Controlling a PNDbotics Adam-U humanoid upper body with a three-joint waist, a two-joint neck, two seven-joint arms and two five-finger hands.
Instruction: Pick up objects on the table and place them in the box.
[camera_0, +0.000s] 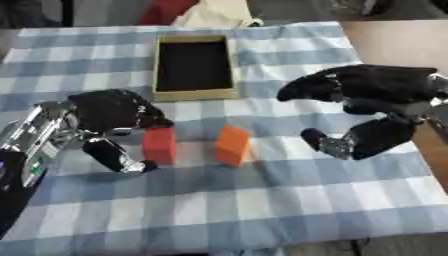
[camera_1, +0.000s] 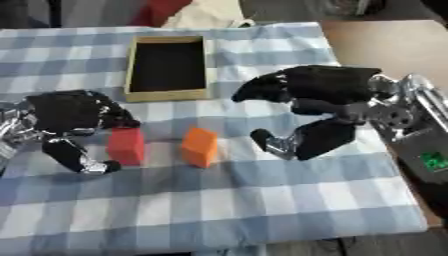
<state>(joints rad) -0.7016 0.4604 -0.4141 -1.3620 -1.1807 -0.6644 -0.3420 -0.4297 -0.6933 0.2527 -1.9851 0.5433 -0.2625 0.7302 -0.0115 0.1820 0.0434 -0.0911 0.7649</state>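
Note:
A red block (camera_0: 159, 145) and an orange block (camera_0: 232, 145) stand side by side on the blue checked cloth. Behind them lies an open box (camera_0: 195, 93) with tan walls and a dark inside, nothing visible in it. My left hand (camera_0: 109, 111) is open around the red block's left side, fingers above it and thumb (camera_0: 118, 159) low beside it; whether it touches the block I cannot tell. To the right of the orange block my right hand (camera_0: 372, 95) is open, its fingers reaching left above the cloth and its thumb (camera_0: 328, 142) below, a gap apart from the block.
The checked cloth (camera_0: 262, 200) covers the table down to its front edge. A bare brown tabletop (camera_0: 394, 42) shows at the right rear. Red and cream cloth items (camera_0: 206, 12) lie beyond the far edge.

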